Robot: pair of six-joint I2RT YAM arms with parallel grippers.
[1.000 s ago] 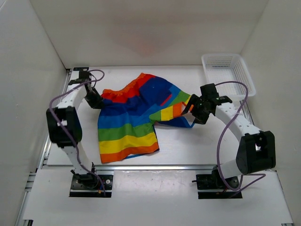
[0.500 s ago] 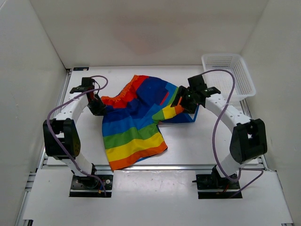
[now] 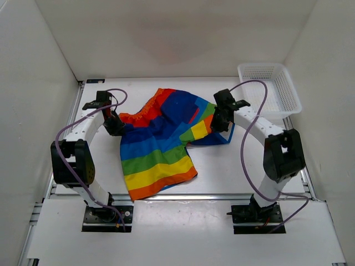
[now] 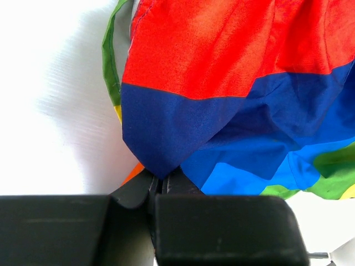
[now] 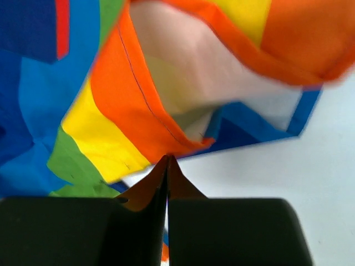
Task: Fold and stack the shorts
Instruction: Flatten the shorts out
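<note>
Left gripper (image 4: 162, 183) pinched a blue corner of the shorts (image 3: 161, 147) as anchor; right gripper (image 5: 167, 162), fingers pressed together empty just over the orange hem, looked set to fold that leg over.

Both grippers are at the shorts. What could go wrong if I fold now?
The right gripper is shut on only the edge of the orange hem of the shorts; that thin bite may slip when lifted. The left gripper pinches one dark blue corner, and the cloth lies bunched between them, so the fold could go crooked.
</note>
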